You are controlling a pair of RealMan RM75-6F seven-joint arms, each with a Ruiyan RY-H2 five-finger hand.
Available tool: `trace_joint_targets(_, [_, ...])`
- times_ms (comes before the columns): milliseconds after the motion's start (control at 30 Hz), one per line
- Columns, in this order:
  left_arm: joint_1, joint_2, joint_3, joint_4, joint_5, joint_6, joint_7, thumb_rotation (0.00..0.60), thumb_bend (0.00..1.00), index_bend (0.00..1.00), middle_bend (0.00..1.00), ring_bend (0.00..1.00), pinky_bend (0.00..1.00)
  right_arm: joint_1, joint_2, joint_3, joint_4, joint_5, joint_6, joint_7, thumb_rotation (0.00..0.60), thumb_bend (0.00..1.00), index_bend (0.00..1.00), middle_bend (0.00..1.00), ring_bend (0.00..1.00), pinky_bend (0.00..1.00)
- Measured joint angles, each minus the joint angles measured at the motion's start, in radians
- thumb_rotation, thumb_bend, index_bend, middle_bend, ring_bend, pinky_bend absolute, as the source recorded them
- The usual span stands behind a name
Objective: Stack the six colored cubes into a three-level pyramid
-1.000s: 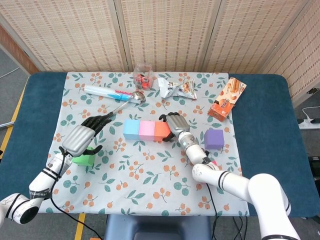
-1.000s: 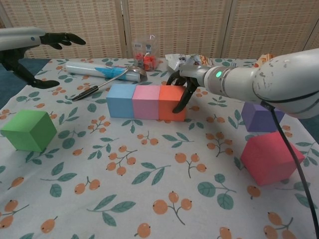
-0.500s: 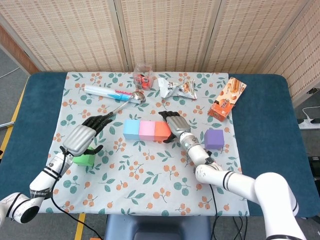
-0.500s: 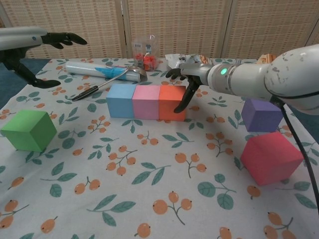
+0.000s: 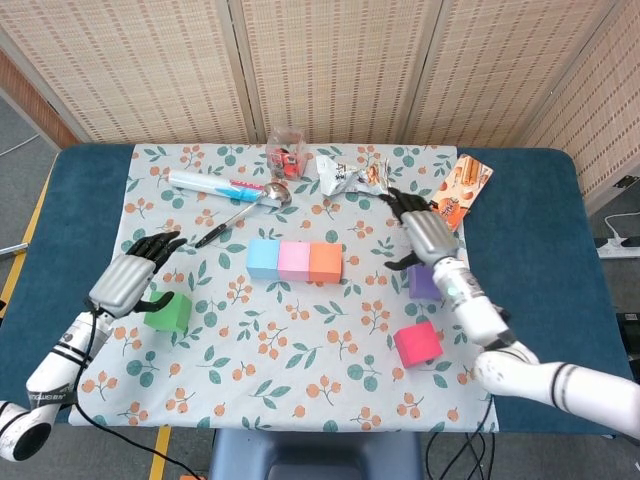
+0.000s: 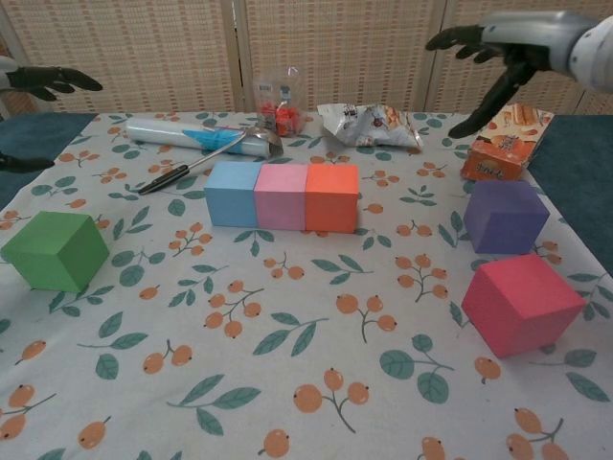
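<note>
Since a second ago your right hand (image 5: 425,233) has been pulling off the orange cube (image 5: 325,262) and is now hovering over the purple cube (image 5: 424,283), fingers spread and holding nothing; in the head view it is covering the upper part of that cube. Your left hand (image 5: 128,280) has drifted outward too and is hanging open just above and left of the green cube (image 5: 167,312), partly overlapping its corner in the head view, while the chest view is cutting it off at the left edge so only dark fingertips (image 6: 57,79) are showing.

You are looking at a row of three touching cubes at the middle of the surface: blue cube (image 5: 263,258), pink cube (image 5: 294,261), orange. The red cube (image 5: 417,343) is sitting alone near the front right, just in front of the purple one and apart from it. No cube is resting on another.

Behind the row, a spoon (image 5: 242,207) is lying with its bowl against a white tube (image 5: 213,184). A clear jar (image 5: 286,150), a crinkled snack bag (image 5: 352,176) and an orange snack box (image 5: 455,196) are standing along the back of the floral cloth (image 5: 300,360); the jar's contents are too small to make out.
</note>
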Motion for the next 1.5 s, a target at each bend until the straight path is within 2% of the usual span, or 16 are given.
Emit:
trace_joint_targets(67, [0.021,0.02,0.017,-0.002,0.004,0.007,-0.02,0.6,0.36,0.11,0.09,0.05,0.1,-0.056,0.065,-0.013,-0.048,-0.051,0.042,0.029,0.6,0.02,0.0,0.04,0.0,0.09])
trace_joint_targets(200, [0.059,0.044,0.057,-0.014,0.03,0.02,-0.034,0.6,0.36,0.12,0.09,0.05,0.1,-0.163,0.177,-0.045,-0.117,-0.157,0.114,0.124,0.6,0.02,0.0,0.04,0.0,0.09])
trace_joint_targets(400, [0.097,0.03,0.093,-0.015,0.036,0.028,0.024,0.6,0.36,0.1,0.06,0.04,0.1,-0.29,0.249,-0.114,-0.151,-0.309,0.205,0.21,0.6,0.02,0.0,0.04,0.0,0.09])
trace_joint_targets(600, [0.104,-0.013,0.107,0.016,0.031,0.008,0.059,0.6,0.36,0.04,0.0,0.0,0.1,-0.359,0.259,-0.161,-0.161,-0.398,0.268,0.238,0.6,0.02,0.0,0.04,0.0,0.09])
trace_joint_targets(733, [0.096,-0.05,0.105,0.057,0.012,-0.03,0.072,0.6,0.36,0.03,0.0,0.0,0.1,-0.387,0.26,-0.173,-0.164,-0.424,0.295,0.24,0.6,0.02,0.0,0.04,0.0,0.09])
trace_joint_targets(900, [0.084,-0.114,0.093,0.13,-0.016,-0.064,0.078,0.6,0.36,0.1,0.05,0.06,0.14,-0.403,0.261,-0.172,-0.167,-0.436,0.306,0.256,0.6,0.02,0.0,0.04,0.0,0.09])
trace_joint_targets(1100, [0.071,-0.157,0.081,0.194,-0.024,-0.094,0.035,0.6,0.36,0.12,0.07,0.07,0.15,-0.414,0.26,-0.171,-0.167,-0.442,0.3,0.253,0.6,0.02,0.0,0.04,0.0,0.09])
trace_joint_targets(1200, [0.062,-0.18,0.073,0.225,-0.024,-0.106,0.019,0.6,0.36,0.16,0.12,0.1,0.16,-0.418,0.257,-0.169,-0.166,-0.443,0.299,0.255,0.6,0.02,0.0,0.04,0.0,0.08])
trace_joint_targets(1400, [0.053,-0.2,0.062,0.256,-0.028,-0.117,0.012,0.6,0.36,0.34,0.35,0.29,0.25,-0.426,0.254,-0.165,-0.163,-0.447,0.298,0.259,0.6,0.02,0.0,0.04,0.0,0.08])
trace_joint_targets(1500, [0.05,-0.198,0.049,0.251,-0.032,-0.11,0.005,0.6,0.36,0.38,0.41,0.35,0.28,-0.431,0.254,-0.161,-0.16,-0.445,0.3,0.263,0.6,0.02,0.0,0.04,0.0,0.08])
